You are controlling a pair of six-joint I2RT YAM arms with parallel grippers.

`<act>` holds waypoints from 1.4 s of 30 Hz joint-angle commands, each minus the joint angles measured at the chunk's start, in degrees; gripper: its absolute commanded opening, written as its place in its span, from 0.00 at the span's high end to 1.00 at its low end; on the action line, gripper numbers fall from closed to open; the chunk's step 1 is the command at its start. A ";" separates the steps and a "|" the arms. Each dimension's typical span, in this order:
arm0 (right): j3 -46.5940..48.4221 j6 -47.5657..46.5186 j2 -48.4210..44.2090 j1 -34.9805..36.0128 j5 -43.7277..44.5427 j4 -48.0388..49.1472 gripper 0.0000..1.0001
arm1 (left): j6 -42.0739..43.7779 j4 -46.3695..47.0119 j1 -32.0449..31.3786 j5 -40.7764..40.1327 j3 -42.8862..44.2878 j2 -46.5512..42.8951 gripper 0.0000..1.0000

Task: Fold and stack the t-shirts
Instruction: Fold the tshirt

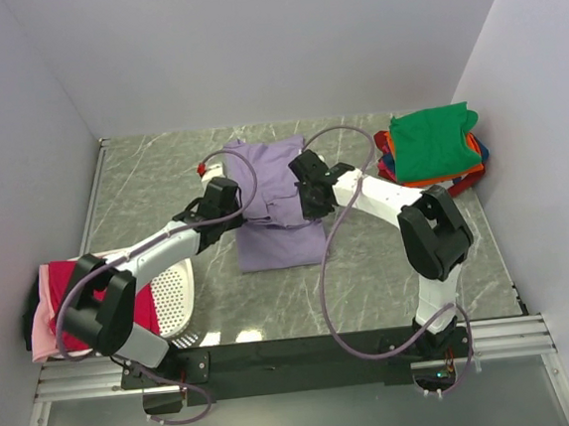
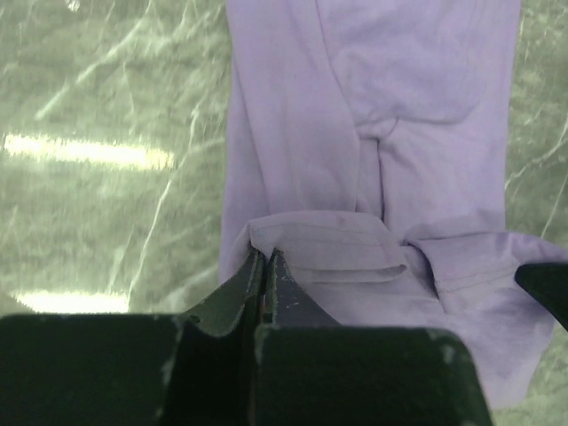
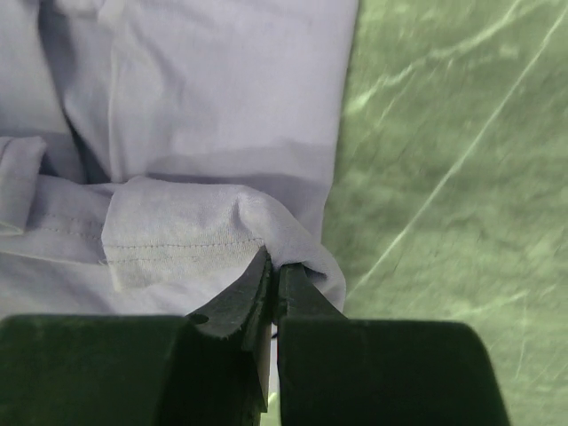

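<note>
Lavender t-shirt [image 1: 277, 214] lies mid-way across the counter [image 1: 390, 274], toward its far edge. The left gripper [image 2: 267, 259] pinches the folded hem at the shirt's left edge, the right gripper [image 3: 273, 266] at its right edge — both jaws pressed together on cloth. Bare marble flanks both sides; folded shirts [image 1: 433, 145] fill the far-right corner, a basket [image 1: 180, 292] the near-left.
</note>
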 commanded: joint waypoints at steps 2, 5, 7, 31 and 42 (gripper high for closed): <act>5.66 -3.21 2.50 -2.02 -1.48 0.25 1.00 | 3.97 3.46 1.73 3.12 4.78 3.18 1.00; 8.65 -4.01 4.87 -2.63 -2.27 -0.36 1.00 | 4.77 4.08 2.61 4.36 6.98 6.26 1.00; 9.71 -4.19 6.02 -2.90 -3.15 -0.28 1.00 | 5.03 3.73 2.87 4.71 8.56 8.45 1.00; 7.98 -5.68 -3.99 -5.89 -9.99 4.37 0.39 | 6.89 3.45 5.08 0.32 11.13 2.59 0.65; 9.89 -4.54 2.76 -0.27 -19.41 4.39 0.46 | -2.61 14.34 -3.98 3.57 -7.24 -6.48 0.66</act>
